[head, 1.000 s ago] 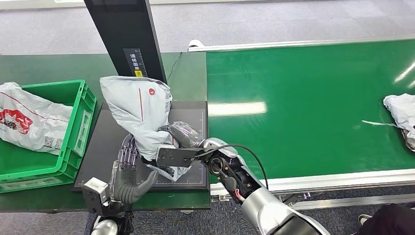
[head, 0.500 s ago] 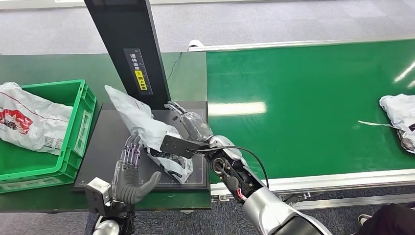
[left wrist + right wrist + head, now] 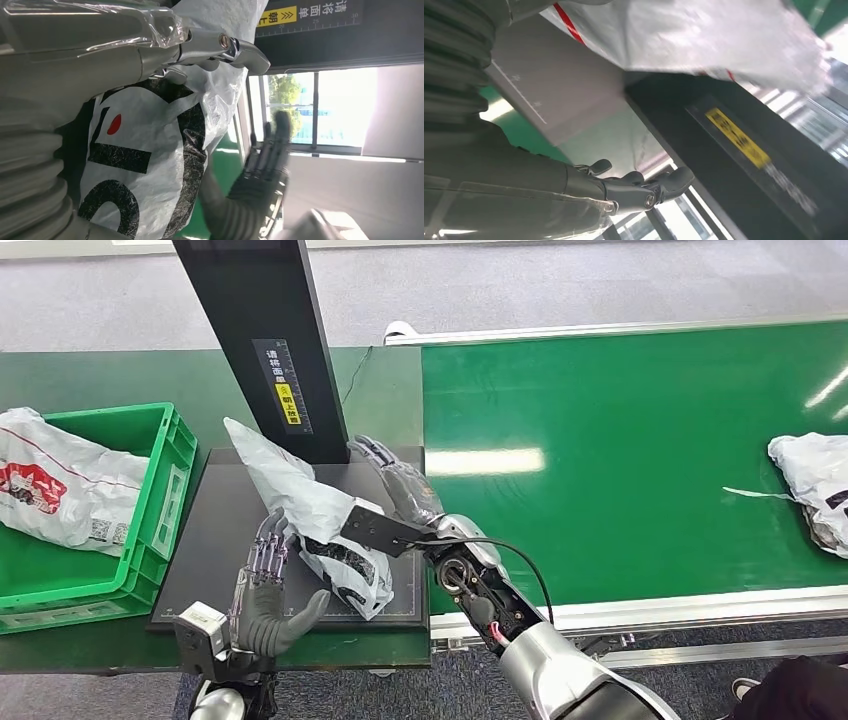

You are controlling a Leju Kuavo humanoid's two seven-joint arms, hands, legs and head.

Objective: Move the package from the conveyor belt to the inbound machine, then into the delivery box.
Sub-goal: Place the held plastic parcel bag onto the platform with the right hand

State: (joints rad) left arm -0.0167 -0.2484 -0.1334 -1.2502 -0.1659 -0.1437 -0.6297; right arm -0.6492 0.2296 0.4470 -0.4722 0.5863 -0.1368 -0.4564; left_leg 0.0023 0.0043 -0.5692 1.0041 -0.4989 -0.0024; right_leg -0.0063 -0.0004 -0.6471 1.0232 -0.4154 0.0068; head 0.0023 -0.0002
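Note:
The grey-white package (image 3: 300,505) with black print lies tilted on the inbound machine's black plate (image 3: 222,530), one corner raised toward the black post (image 3: 265,330). My right hand (image 3: 397,483) is open, fingers stretched flat beside the package's right edge, which leans against that wrist. My left hand (image 3: 263,590) stands open at the package's near left edge, fingers pointing up and touching it. In the left wrist view the package (image 3: 145,150) lies beside the left hand's fingers (image 3: 220,45). The right wrist view has the package (image 3: 704,40) past the right hand's fingers (image 3: 639,190).
A green delivery crate (image 3: 160,490) at the left holds a white bag with red print (image 3: 55,485). The green conveyor belt (image 3: 620,460) runs to the right, carrying another grey package (image 3: 812,480) near its right end. A dark shape shows at the bottom right corner.
The package has gone from held upright in my right hand to lying tilted on the plate. My right hand has let go and stretched toward the post. The belt's package drifted left.

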